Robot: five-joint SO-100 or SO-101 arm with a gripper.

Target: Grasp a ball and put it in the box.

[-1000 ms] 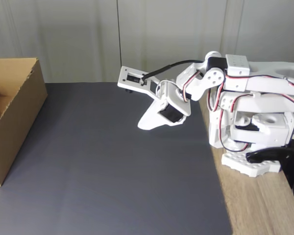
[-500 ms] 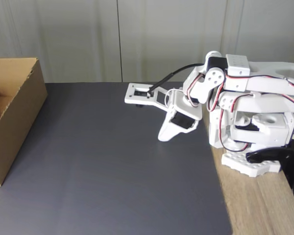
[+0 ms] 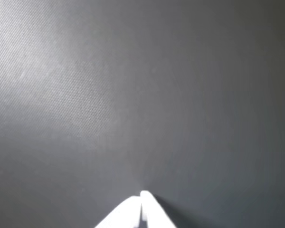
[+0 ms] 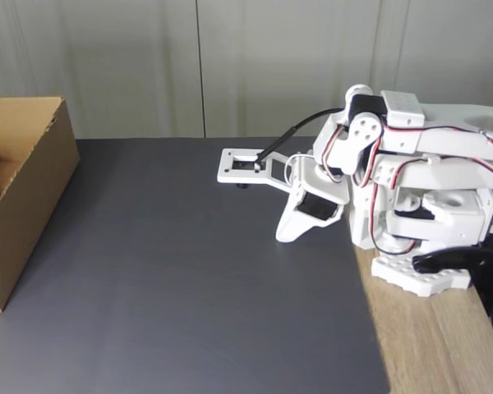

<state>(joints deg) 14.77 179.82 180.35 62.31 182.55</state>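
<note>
Although the box (image 4: pixel 20 193) sits unmoved at the left edge of the fixed view, open-topped on the dark mat (image 4: pixel 172 279), I cannot find the ball anywhere on the mat. A dark patch shows inside the box near its left wall, but I cannot tell whether that is the ball or just shadow. My guess is that the ball already lies in there, hidden below the rim; I hold that loosely.

Moving rightward across the worktop (image 4: pixel 444 345), the change is in the arm (image 4: pixel 411 164). Over the last second it has folded back toward its base: the end effector (image 4: pixel 286 234) has sunk and shifted a little closer to the arm's own pedestal, and the flat camera bracket (image 4: pixel 248 167) above it has levelled out. I read this as a retreat to the rest pose, which would mean the carrying part of the job is over, not about to begin.

From the wrist view I see the two white fingertips (image 3: pixel 141 209) pressed together into a single point at the bottom edge, with nothing between them and only bare grey mat beyond. So the end effector is closed and empty. In the fixed view its tip hangs low over the mat, near the mat's right border where the pale wood begins; whether it touches the surface I cannot say.
</note>
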